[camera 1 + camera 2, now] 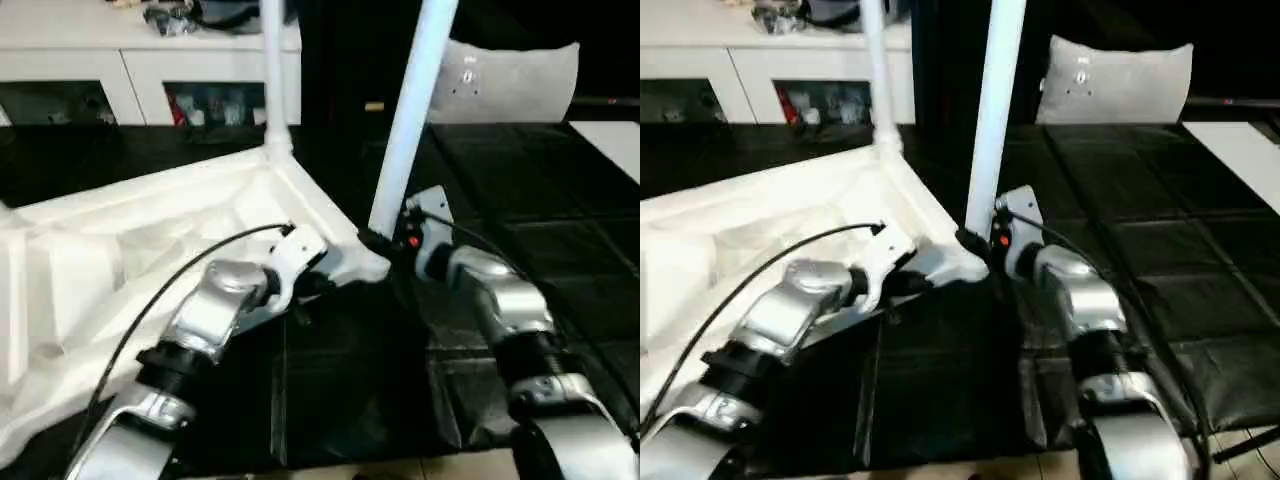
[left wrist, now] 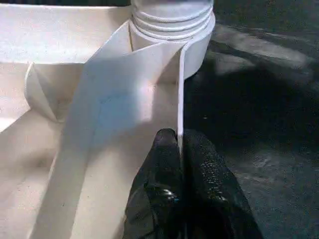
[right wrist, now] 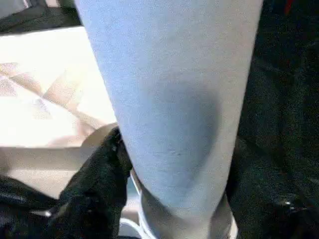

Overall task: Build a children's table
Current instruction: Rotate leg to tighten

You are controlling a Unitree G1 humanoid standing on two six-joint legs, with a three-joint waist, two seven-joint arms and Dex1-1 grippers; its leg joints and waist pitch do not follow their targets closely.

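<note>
The children's table [image 1: 150, 240] lies upside down on the black floor mat [image 1: 520, 200], 2 legs up. Left gripper [image 2: 180, 149] pinches the rim wall; right gripper [image 1: 385, 243] clasps the near leg [image 1: 410, 110], which leans. Forced, it could cross-thread or pop out.

Both silver forearms reach forward and converge toward each other. The left gripper [image 2: 180, 149] has its jaws pinched tight on a thin white rim of the tabletop [image 1: 150, 240]. The right gripper [image 3: 169, 199] has its jaws spread around the base of a leg [image 1: 410, 120], black fingers [image 3: 94, 184] on either side.
</note>
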